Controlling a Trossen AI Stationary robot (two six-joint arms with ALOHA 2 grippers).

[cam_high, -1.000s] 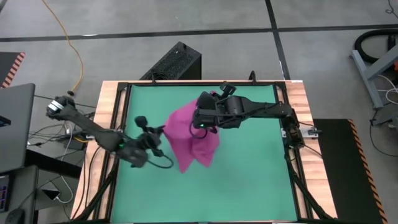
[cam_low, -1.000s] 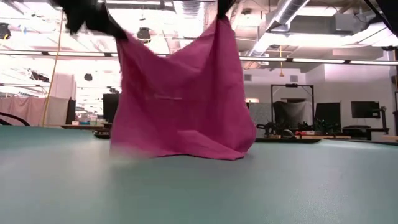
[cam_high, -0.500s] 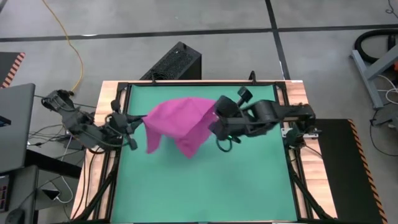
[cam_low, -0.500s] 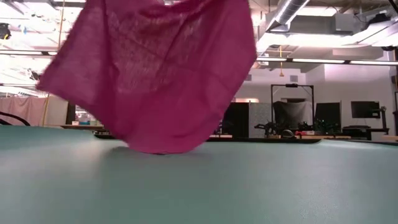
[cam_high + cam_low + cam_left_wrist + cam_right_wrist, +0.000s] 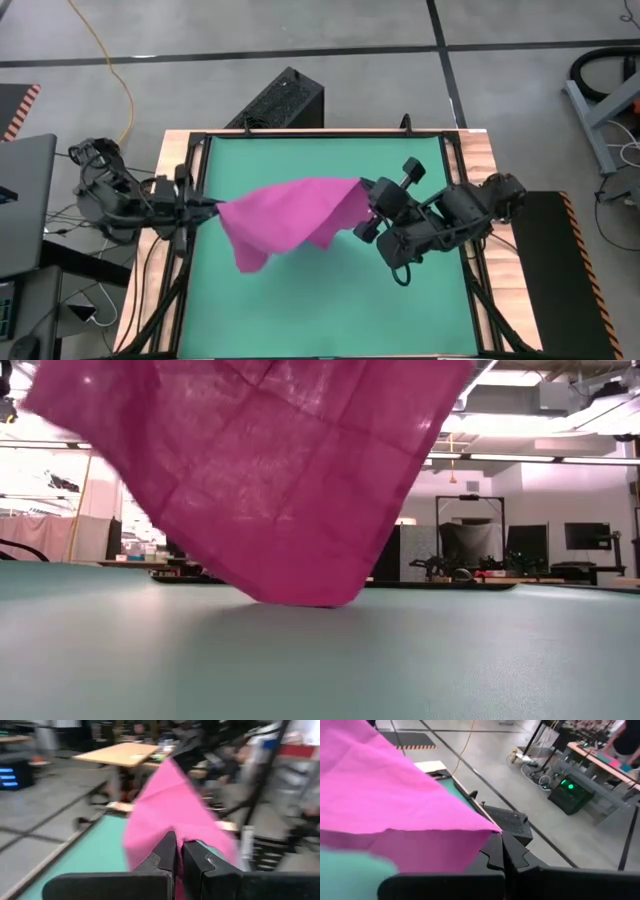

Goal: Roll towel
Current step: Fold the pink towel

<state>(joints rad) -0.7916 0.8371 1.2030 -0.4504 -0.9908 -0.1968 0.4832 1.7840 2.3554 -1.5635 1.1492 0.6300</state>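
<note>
The towel [image 5: 290, 218] hangs stretched left-to-right above the green tabletop [image 5: 330, 310], its opposite corners pinched in the closed left gripper [image 5: 212, 207] and closed right gripper [image 5: 366, 205], lowest corner near the surface.

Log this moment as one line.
towel: stretched in air, low corner near mat | left tool: shut on towel | right tool: shut on towel

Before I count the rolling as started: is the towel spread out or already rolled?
Spread, not rolled. The towel hangs stretched between the shut left gripper and the shut right gripper, with one corner drooping toward the green mat.
</note>
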